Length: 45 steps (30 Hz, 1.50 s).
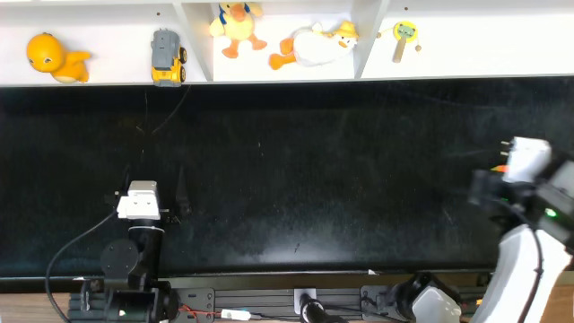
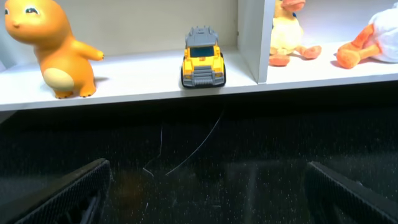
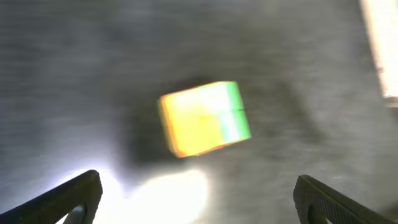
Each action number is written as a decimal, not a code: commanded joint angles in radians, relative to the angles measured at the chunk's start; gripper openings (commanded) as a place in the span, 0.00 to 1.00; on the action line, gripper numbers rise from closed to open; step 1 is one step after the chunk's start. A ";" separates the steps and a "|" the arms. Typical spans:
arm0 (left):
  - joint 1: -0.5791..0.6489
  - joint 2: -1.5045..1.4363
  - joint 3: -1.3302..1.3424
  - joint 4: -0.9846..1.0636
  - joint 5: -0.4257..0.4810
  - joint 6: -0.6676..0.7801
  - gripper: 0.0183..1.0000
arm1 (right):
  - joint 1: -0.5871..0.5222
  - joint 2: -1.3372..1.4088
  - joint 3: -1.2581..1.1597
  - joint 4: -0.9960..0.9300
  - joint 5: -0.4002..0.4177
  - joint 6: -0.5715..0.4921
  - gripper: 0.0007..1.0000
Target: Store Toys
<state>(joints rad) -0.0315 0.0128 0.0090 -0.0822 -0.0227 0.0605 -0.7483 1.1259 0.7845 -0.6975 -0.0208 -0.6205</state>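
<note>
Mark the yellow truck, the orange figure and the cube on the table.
yellow truck [image 2: 203, 61], left wrist view, on its hood.
orange figure [image 2: 62, 56], left wrist view, on its body.
cube [image 3: 202, 118], right wrist view, on its yellow face.

- Your left claw [image 1: 152, 184] hangs over the black table [image 1: 314, 179], with the yellow truck [image 1: 168, 61] straight ahead on the white shelf [image 1: 287, 76].
- Ahead-left of it: the orange toy animal [image 1: 56, 56].
- Ahead-right: yellow duck plush [image 1: 237, 25], white duck plush [image 1: 314, 45], rattle [image 1: 404, 38].
- Your right claw [image 1: 491, 184] is far right of it, blurred.

Left gripper [image 2: 206, 171] and right gripper [image 3: 198, 182], both with jaws wide apart
</note>
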 commanded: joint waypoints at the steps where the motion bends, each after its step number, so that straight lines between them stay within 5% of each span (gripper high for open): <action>1: -0.004 -0.010 -0.001 -0.002 0.002 0.018 1.00 | -0.127 0.106 0.003 0.098 -0.071 -0.223 1.00; 6: -0.004 -0.010 -0.001 -0.002 0.002 0.018 1.00 | -0.121 0.237 0.003 0.148 -0.087 -0.217 1.00; 11: -0.004 -0.010 -0.001 -0.002 0.002 0.018 1.00 | -0.109 0.296 0.003 0.166 -0.215 -0.196 1.00; 18: -0.004 -0.010 -0.001 -0.002 0.002 0.018 1.00 | -0.074 0.339 0.003 0.217 -0.219 -0.158 0.99; 25: -0.004 -0.010 -0.001 -0.003 0.002 0.018 1.00 | -0.048 0.377 0.003 0.241 -0.196 -0.108 0.88; 34: -0.004 -0.010 -0.001 -0.003 0.002 0.018 1.00 | -0.048 0.377 0.003 0.240 -0.169 -0.078 0.52; 45: -0.004 -0.010 -0.001 -0.002 0.002 0.018 1.00 | 0.024 0.243 0.048 0.226 -0.169 0.106 0.45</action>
<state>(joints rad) -0.0315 0.0128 0.0090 -0.0822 -0.0227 0.0605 -0.7597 1.4258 0.7856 -0.4713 -0.1822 -0.6178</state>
